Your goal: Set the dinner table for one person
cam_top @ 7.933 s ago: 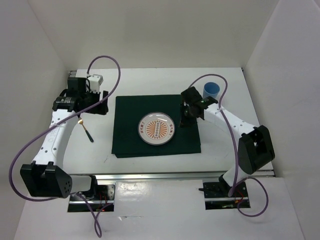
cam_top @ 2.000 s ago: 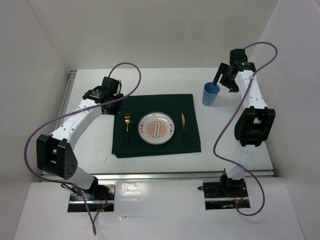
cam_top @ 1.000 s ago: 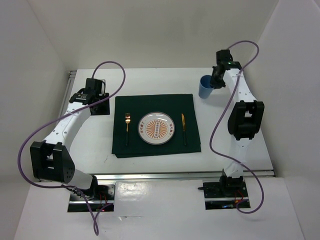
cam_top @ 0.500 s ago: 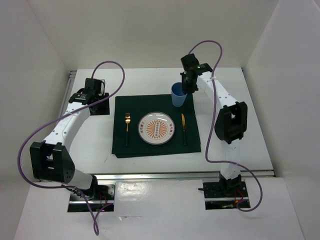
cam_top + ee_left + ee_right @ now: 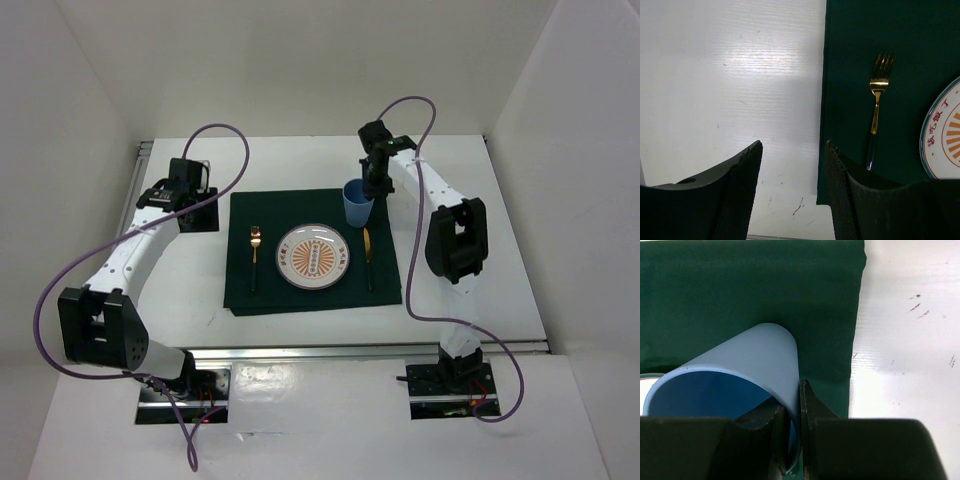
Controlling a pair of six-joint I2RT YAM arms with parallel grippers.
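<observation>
Cup placement in hand: right claw (image 5: 793, 437) pinches the blue cup (image 5: 747, 365) by its wall over the cloth (image 5: 715, 290), far right corner. Next: lower upright, release. Left claw (image 5: 793, 150) spread.

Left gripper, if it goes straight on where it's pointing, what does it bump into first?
Probably the bare white dinner table, right beside the edge of the green cloth. The open fingers of the left gripper frame that spot, though one finger might catch the cloth; depth is hard to judge.

Fork (image 5: 254, 260) left of plate (image 5: 314, 256), knife (image 5: 367, 262) right — cup (image 5: 357, 203) behind knife.
</observation>
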